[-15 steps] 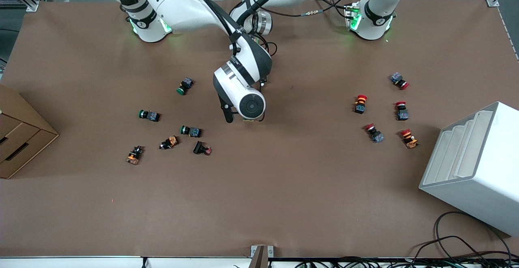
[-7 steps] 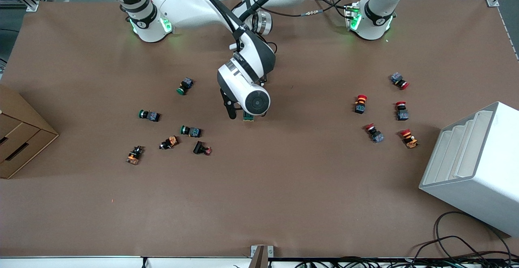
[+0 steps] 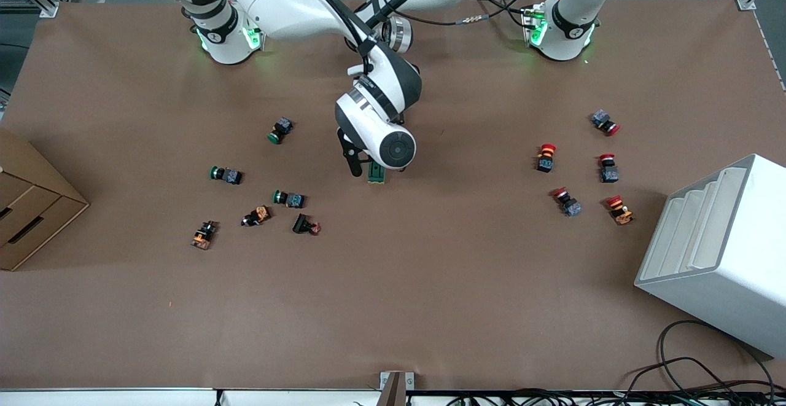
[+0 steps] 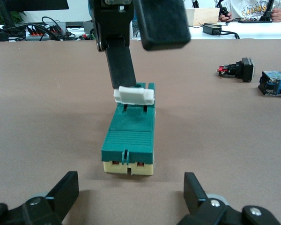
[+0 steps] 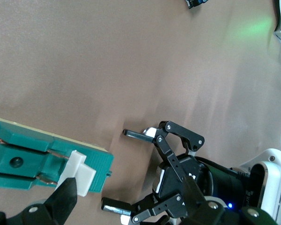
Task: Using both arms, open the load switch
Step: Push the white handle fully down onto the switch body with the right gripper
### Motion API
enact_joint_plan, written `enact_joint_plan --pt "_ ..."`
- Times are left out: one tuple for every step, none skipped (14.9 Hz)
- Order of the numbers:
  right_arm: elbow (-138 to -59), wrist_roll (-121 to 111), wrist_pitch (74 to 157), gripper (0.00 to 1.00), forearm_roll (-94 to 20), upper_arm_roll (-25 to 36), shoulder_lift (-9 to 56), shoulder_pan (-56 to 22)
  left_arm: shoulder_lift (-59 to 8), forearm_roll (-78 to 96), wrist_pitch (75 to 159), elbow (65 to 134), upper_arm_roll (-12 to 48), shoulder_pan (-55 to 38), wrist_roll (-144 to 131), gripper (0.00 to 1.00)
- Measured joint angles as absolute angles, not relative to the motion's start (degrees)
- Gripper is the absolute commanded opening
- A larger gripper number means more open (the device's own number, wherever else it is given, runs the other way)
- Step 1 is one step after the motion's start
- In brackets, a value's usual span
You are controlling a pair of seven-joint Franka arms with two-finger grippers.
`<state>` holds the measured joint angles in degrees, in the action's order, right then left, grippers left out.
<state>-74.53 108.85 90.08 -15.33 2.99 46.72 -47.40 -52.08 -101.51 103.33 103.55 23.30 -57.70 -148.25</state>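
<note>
My right gripper [image 4: 147, 42] is spread over the switch's [image 4: 130, 136] white end; my left gripper [image 5: 131, 168] gapes just beside it.

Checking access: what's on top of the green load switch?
Dark-green rectangular load switch: white lever piece sits on one end, one right gripper finger against it. Open left gripper faces the cream end. Under the lever: hidden.

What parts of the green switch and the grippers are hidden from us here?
- Front view: the load switch is mostly hidden by the right arm's wrist; only one end shows.
- Front view: the left gripper is mostly hidden by the arms.
- Right wrist view: the right gripper is cut off by the picture's edge, and so is the switch.
- Left wrist view: the left gripper shows only its open fingertips; the switch's underside is unseen.
</note>
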Motion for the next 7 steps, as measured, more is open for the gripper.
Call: enact_joint_plan --pt "-74.75 108.78 90.05 1.00 -14.91 2.99 46.75 -47.46 -52.08 -101.51 103.33 103.55 23.30 -57.70 -148.25 0.99" --pt "-75.01 108.73 90.01 1.00 -14.36 2.99 46.81 -47.56 -52.08 -101.51 103.33 103.55 23.30 -57.70 -148.25 0.99" --pt "-75.26 108.71 90.02 1.00 -14.09 2.99 46.86 -47.64 -52.08 -101.51 103.33 103.55 23.30 -57.70 -148.25 0.99" --pt "-75.55 108.68 90.09 1.00 -13.87 2.99 46.89 -47.72 -52.08 -101.51 103.33 103.55 23.30 -57.70 -148.25 0.98" --pt "-75.74 108.64 90.20 1.00 -13.67 2.99 46.90 -47.80 -52.09 -101.51 103.33 103.55 23.30 -57.70 -148.25 0.99" --pt "-75.80 108.63 90.27 1.00 -13.45 2.99 46.91 -47.91 -52.10 -101.51 103.31 103.55 23.30 -57.71 -148.25 0.99" --pt "-75.85 108.63 90.35 1.00 -13.23 2.99 46.92 -48.03 -52.10 -101.51 103.29 103.55 23.29 -57.72 -148.25 0.99"
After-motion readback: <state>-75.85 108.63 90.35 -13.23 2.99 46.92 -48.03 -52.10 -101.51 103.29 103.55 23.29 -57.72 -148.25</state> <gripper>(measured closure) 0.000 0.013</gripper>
